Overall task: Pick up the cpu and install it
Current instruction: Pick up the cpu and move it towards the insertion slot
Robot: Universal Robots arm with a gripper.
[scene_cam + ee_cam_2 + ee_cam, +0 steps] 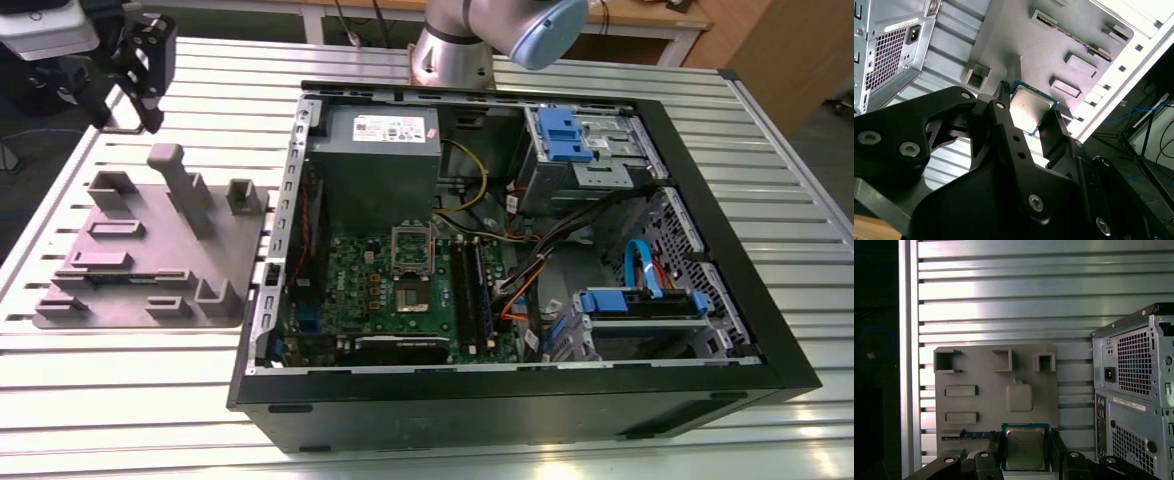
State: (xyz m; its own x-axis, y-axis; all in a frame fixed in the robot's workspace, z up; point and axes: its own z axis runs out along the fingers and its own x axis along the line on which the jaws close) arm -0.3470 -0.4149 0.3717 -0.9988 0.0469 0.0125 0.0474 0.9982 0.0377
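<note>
Exterior view: black end effector (140, 62) above the ribbed metal surface (134, 400), near the open black computer case (534, 410); second wrist view: it pinches the small square silver-topped cpu (1030, 111); first wrist view: cpu over the grey moulded tray (985, 407).

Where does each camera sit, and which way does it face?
Exterior view: above the table, looking down into the computer case; the arm shows.
First wrist view: on the arm, facing the grey fixture; the tool shows.
Second wrist view: on the arm, looking along the tool toward that fixture.
Shared: both wrist views show the tool shut on the cpu.
</note>
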